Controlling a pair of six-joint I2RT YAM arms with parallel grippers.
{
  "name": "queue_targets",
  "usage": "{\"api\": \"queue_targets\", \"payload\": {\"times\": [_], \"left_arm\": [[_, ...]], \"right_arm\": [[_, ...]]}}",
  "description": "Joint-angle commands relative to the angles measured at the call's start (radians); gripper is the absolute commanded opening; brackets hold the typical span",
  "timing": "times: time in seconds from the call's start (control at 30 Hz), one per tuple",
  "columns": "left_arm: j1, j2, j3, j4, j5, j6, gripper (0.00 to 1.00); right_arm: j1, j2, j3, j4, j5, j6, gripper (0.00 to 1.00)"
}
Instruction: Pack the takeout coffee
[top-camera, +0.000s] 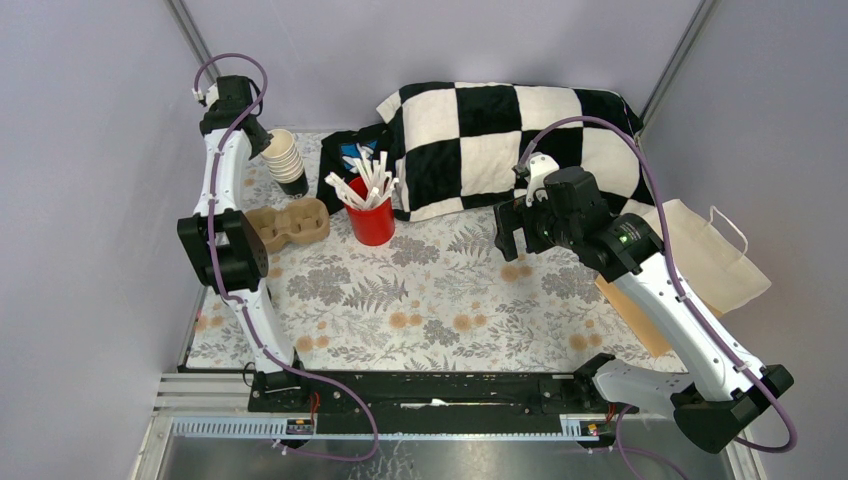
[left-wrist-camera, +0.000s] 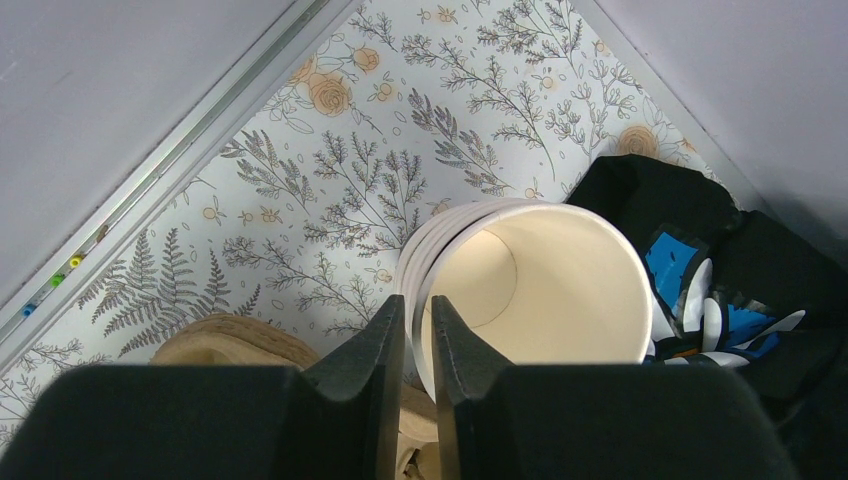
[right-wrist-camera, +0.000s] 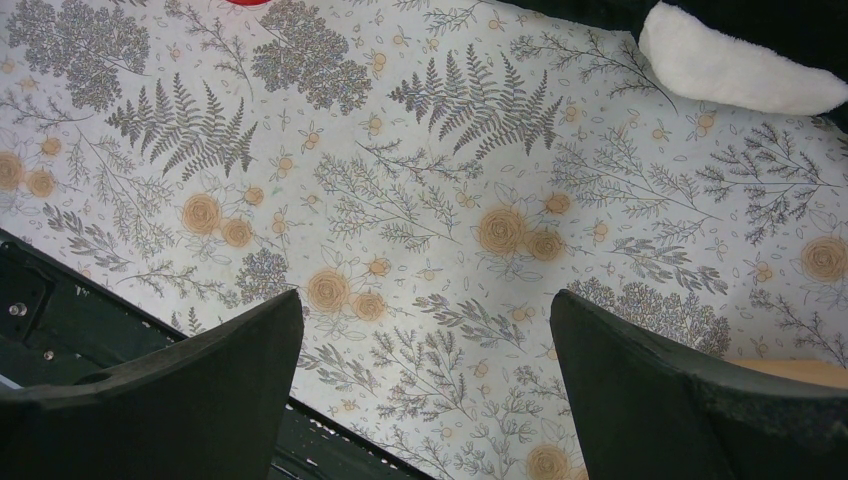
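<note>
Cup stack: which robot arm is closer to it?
Left. The left gripper is right at the cup stack, straddling its rim. The right gripper hangs open far across the table, near the checkered cushion.

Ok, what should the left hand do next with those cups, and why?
Probably a small lift straight up. The left hand looks pinched on the top cup's rim, one finger inside, one outside, so raising it should free that cup from the stack of pale cups.

Table (top-camera: 430, 300) (floral cloth): cup stack (top-camera: 283, 155), cardboard carrier (top-camera: 290, 225), red cup (top-camera: 372, 224), checkered cushion (top-camera: 500, 145)
</note>
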Motion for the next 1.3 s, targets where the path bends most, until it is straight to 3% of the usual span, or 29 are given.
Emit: {"api": "queue_targets", "payload": {"times": [0.0,0.37,0.57,1.27], "left_arm": [[0.002,-0.011,0.031,0.019,-0.021,0.014,0.19],[0.002,0.001,0.04,0.019,-0.018,0.007,0.13],[0.002,0.007,0.04,0.019,-0.011,0.003,0.19],[0.003,0.009,0.04,0.019,-0.013,0.006,0.12]], "right_arm": [[0.01,0.001,0.034,0.038,0.003,-0.002,1.0],[0.009,0.003,0.038,0.039,0.004,-0.005,1.0],[0.009,0.003,0.038,0.04,0.003,-0.004,1.0],[0.009,0.005,0.043,0.037,0.004,-0.005,1.0]]}}
